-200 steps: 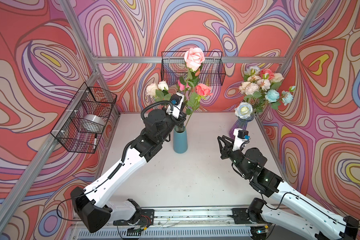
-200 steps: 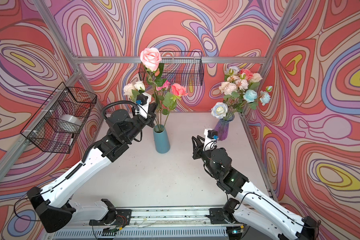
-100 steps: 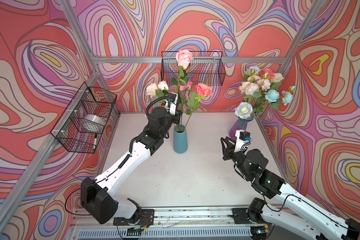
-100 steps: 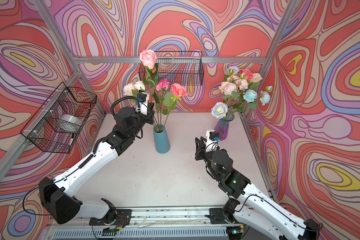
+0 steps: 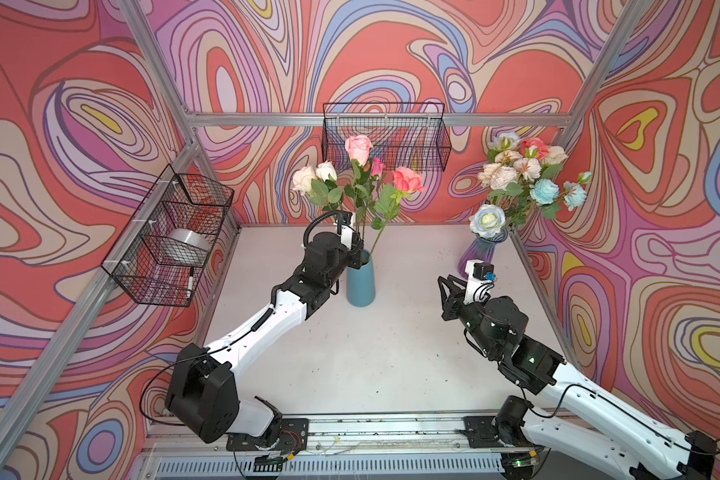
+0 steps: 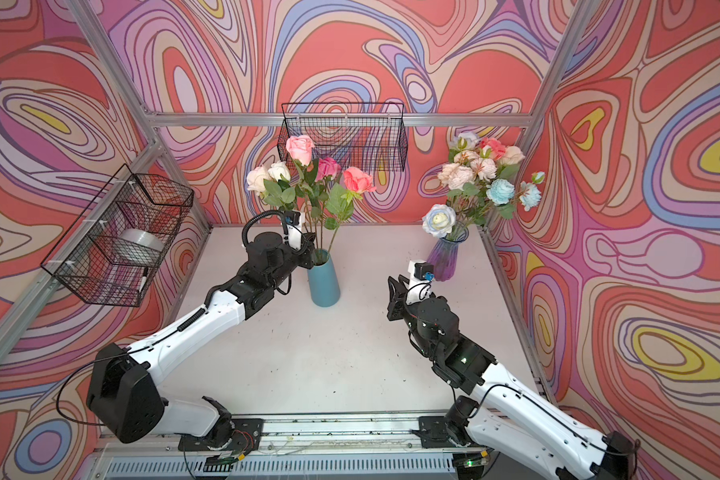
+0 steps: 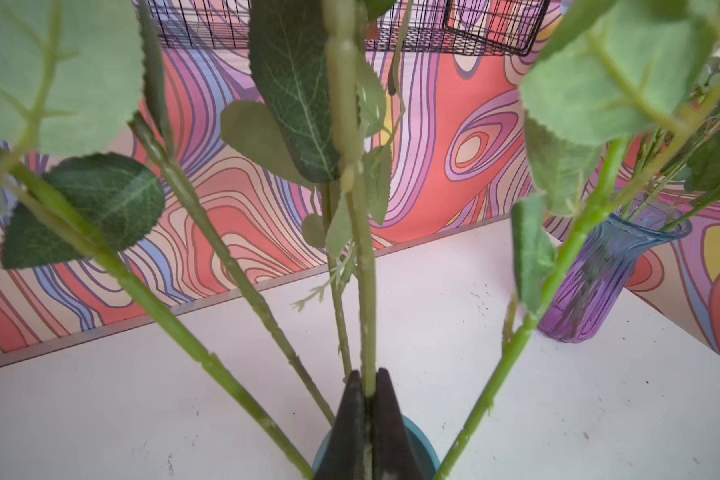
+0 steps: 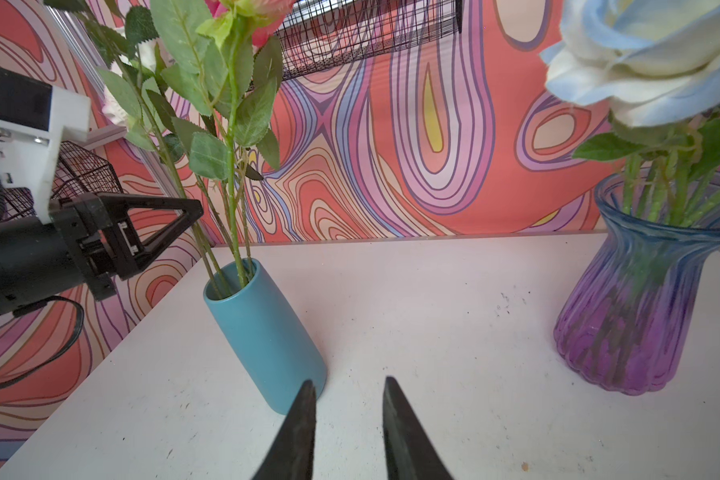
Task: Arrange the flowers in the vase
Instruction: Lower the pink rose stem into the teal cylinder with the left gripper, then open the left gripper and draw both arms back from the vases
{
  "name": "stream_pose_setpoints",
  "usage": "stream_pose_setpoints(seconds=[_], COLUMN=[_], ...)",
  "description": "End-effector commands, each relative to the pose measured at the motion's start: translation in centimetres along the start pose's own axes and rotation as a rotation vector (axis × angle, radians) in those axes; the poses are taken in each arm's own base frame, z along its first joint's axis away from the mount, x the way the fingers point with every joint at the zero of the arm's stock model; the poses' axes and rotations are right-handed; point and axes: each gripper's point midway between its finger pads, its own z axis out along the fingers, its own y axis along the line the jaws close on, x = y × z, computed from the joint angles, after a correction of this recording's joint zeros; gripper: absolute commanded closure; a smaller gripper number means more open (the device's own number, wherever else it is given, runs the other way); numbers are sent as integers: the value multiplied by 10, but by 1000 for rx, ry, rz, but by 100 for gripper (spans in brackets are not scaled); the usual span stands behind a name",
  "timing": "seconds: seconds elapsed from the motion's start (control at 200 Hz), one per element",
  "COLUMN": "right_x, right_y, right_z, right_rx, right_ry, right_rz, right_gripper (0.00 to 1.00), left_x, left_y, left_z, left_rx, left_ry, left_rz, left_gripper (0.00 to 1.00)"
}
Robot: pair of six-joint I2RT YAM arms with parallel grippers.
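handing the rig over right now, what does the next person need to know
Left gripper: shut on a rose stem just above the mouth of the teal vase; the stem's lower end seems to be inside.
Right gripper: open, empty, above the table between the two vases.
Done: about five roses stand in the teal vase, counting the held one.
Left: release that stem; a large bunch sits in the purple vase, probably next to move.

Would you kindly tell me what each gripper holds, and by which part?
The left gripper grips a flower stem low down, just above the mouth of the teal vase. The right gripper holds nothing, jaws apart.
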Motion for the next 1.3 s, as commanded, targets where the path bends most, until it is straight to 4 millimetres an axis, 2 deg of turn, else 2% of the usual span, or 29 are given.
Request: stream_pose_setpoints(seconds=[0.0, 0.26, 0.325, 0.491, 0.596, 0.706, 1.092, 1.227, 1.297], right_x=[-1, 1, 1, 1, 1, -3, -2, -2, 0], right_y=[1, 1, 1, 1, 1, -1, 0, 1, 1], right_z=[1, 1, 1, -1, -1, -5, -4, -3, -2], right_rx=[3, 0, -1, -2, -5, 1, -2, -5, -4], right_ry=[6, 9, 10, 8, 8, -7, -1, 2, 6], right_rz=[6, 11, 11, 10, 12, 30, 30, 27, 23], right_gripper=[72, 72, 72, 72, 72, 72, 72, 72, 72], left_x=[-8, 9, 13, 19, 19, 18, 16, 9, 1], left_y=[-4, -7, -8, -6, -6, -5, 0, 5, 9], left_z=[0, -2, -3, -10, -16, -21, -43, -59, -74], left_rx=[25, 42, 43, 34, 38, 29, 18, 3, -10], left_ry=[-35, 34, 54, 75, 77, 74, 60, 39, 4], left_rz=[-27, -16, -6, 8, 7, 7, 2, -14, -26], left_gripper=[100, 100, 97, 87, 70, 64, 63, 62, 63])
